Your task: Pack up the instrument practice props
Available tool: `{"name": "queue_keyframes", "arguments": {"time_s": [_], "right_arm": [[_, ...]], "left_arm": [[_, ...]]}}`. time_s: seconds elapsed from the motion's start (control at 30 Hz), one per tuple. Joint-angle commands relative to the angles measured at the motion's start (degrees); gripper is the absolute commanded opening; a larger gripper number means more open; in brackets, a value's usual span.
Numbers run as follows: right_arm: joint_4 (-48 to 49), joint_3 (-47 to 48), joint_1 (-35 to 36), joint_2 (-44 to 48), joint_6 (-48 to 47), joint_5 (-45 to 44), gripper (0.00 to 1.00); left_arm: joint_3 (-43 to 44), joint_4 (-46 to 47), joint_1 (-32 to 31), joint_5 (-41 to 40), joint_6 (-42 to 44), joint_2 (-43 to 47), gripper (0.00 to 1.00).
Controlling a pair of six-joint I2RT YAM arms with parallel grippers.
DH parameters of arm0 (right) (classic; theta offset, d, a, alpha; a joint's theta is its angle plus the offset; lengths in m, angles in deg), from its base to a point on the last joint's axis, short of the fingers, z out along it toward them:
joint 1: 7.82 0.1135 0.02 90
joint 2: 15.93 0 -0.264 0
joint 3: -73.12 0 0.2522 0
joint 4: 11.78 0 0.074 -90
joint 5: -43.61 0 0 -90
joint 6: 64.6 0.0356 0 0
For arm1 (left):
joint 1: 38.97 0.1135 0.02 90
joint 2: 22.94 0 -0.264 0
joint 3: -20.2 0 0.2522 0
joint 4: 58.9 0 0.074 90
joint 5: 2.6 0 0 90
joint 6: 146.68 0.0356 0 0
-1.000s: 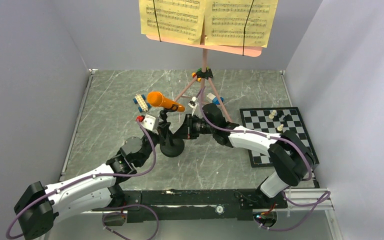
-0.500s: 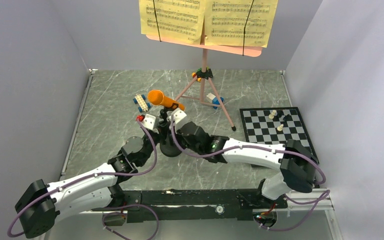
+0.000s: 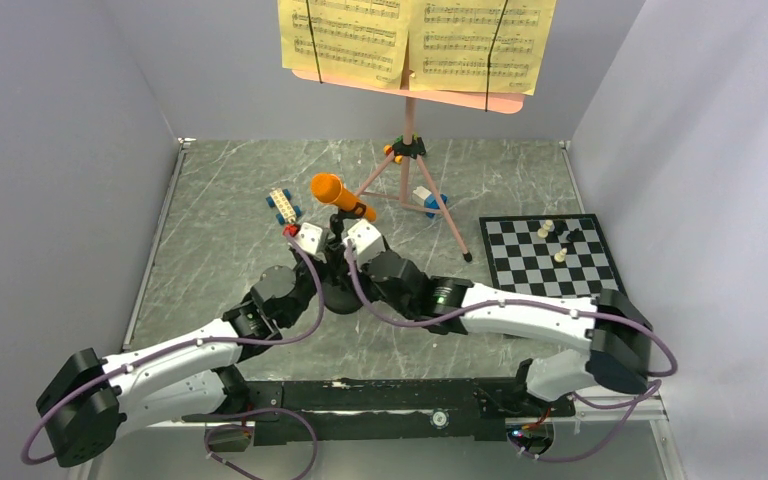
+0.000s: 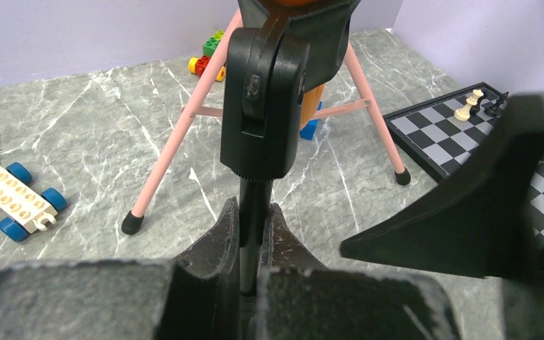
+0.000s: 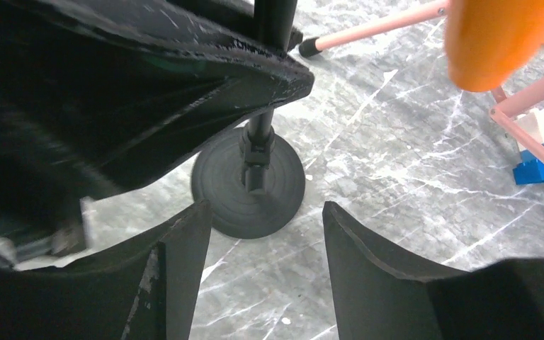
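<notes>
1. Left gripper (image 4: 253,212) is clamped on the thin black post of the mic stand (image 4: 263,92), just below its clip, with a finger pressing from each side.
2. Beyond it, a wheeled blue-and-white toy block (image 3: 282,205) lies on the marble-patterned table (image 3: 220,230), just left of the microphone's head.
3. The mic stand is upright on its round base near the middle of the table. The orange microphone (image 3: 340,195) sits tilted in its clip, head toward the far left.
4. Right gripper (image 5: 265,209) hangs just right of the stand with its jaws apart, holding nothing. The stand's base shows between its fingers.
5. Behind, the pink music stand (image 3: 409,118) stands on its tripod legs, with the yellow sheet-music pages (image 3: 415,40) on its desk under two dark bands. A blue-and-white block (image 3: 430,198) lies among the legs.
6. At the right lies the chessboard (image 3: 525,250) with a few pieces.
</notes>
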Motion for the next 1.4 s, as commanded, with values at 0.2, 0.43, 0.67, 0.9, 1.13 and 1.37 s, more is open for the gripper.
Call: {"name": "queue_keyframes", "arguments": {"time_s": [0.2, 0.43, 0.67, 0.9, 1.13, 1.37], "right_arm": [[-2.2, -6.4, -5.6, 16.9, 13.1, 7.5, 0.65], [-2.7, -9.3, -8.1, 19.5, 14.5, 7.8, 0.64], [-2.7, -10.6, -8.8, 20.5, 14.4, 7.9, 0.64], [-2.0, -12.3, -10.0, 20.8, 14.5, 8.5, 0.64], [-1.7, -12.8, -10.8, 21.1, 14.8, 9.7, 0.64], [-2.2, -12.9, -10.9, 21.1, 14.8, 9.6, 0.64]], "left_arm": [[-0.6, -10.7, -1.1, 1.8, -3.9, -4.5, 0.0], [2.1, -16.1, -1.3, -0.8, -3.4, -8.9, 0.0], [-3.4, -6.0, -3.6, -0.4, 0.5, -7.3, 0.0], [-8.3, 3.3, -7.3, -0.3, 7.6, -6.3, 0.0], [-9.8, 4.5, -7.5, -2.6, 4.8, -4.8, 0.0], [-8.9, 3.8, -7.5, -2.2, 2.4, -3.7, 0.1]]}}
